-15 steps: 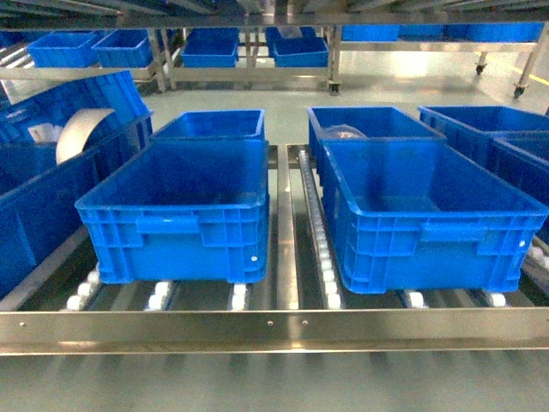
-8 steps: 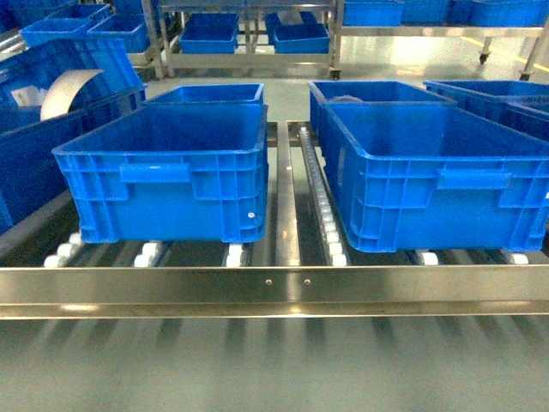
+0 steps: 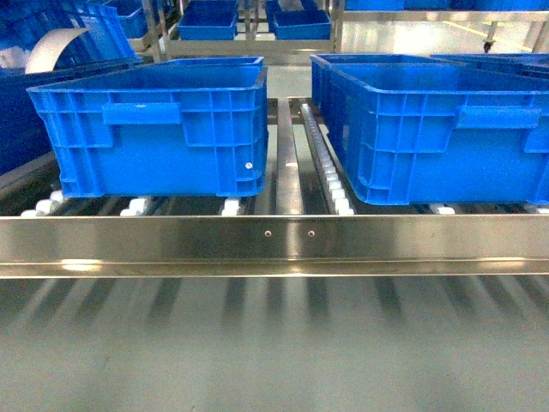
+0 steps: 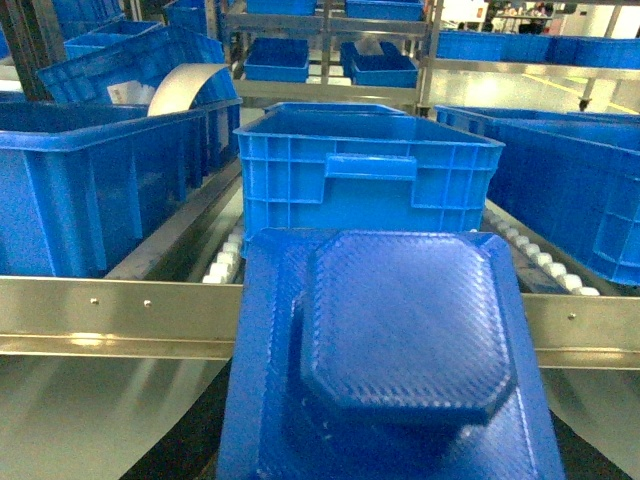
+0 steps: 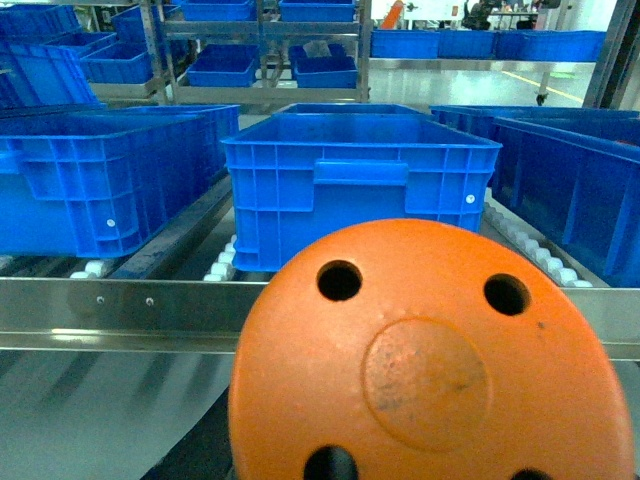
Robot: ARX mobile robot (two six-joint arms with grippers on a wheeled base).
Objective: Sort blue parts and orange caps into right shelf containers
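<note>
2 crates (image 3: 154, 129) sit on shelf (image 3: 274, 245); each end effector holds a part.

Head view, near row of the brushed-steel roller shelf (image 3: 274, 245): two large deep bright-blue ribbed plastic crates, one left (image 3: 154, 129), one right (image 3: 446, 129). Far row: two further blue crates directly behind them, rims only visible.

Left wrist view: one blue textured octagon-topped plastic part (image 4: 400, 365).

Right wrist view: one rounded orange plastic cap (image 5: 430, 370) with four visible holes.
</note>
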